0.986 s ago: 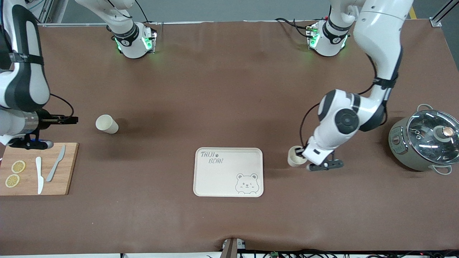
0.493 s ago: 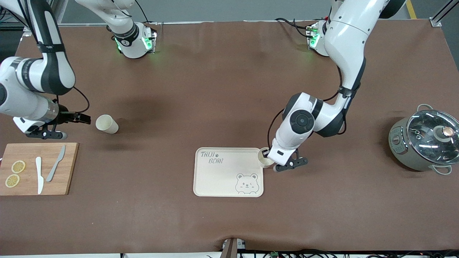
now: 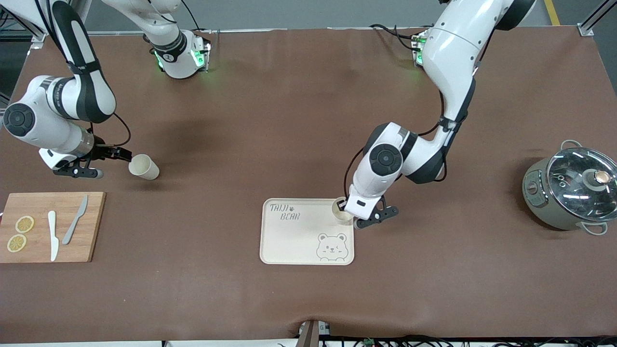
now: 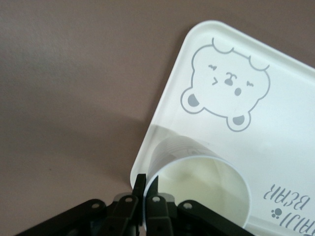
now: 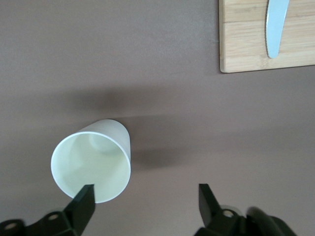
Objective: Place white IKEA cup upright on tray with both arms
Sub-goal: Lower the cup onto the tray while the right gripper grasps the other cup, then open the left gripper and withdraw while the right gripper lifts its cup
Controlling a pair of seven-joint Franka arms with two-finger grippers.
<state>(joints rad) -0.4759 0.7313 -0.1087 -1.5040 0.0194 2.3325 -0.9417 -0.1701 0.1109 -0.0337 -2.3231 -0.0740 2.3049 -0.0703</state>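
The cream tray (image 3: 299, 236) with the bear drawing lies mid-table; it also shows in the left wrist view (image 4: 275, 147). My left gripper (image 3: 343, 206) is shut on the rim of a white cup (image 3: 340, 215), one finger inside and one outside, mouth up, over the tray's corner toward the left arm's end. In the left wrist view the gripper (image 4: 146, 184) pinches the cup (image 4: 197, 191). A second white cup (image 3: 143, 167) sits on the table toward the right arm's end. My right gripper (image 3: 126, 155) is open beside its mouth, also seen in the right wrist view (image 5: 146, 194) by the cup (image 5: 91, 164).
A wooden cutting board (image 3: 53, 226) with two knives and lemon slices lies nearer the front camera than the second cup; its corner shows in the right wrist view (image 5: 266, 34). A lidded pot (image 3: 571, 193) stands at the left arm's end.
My left gripper has carried its cup from the bare table toward the right arm's end, to over the tray's corner. My right gripper has moved closer to the second cup.
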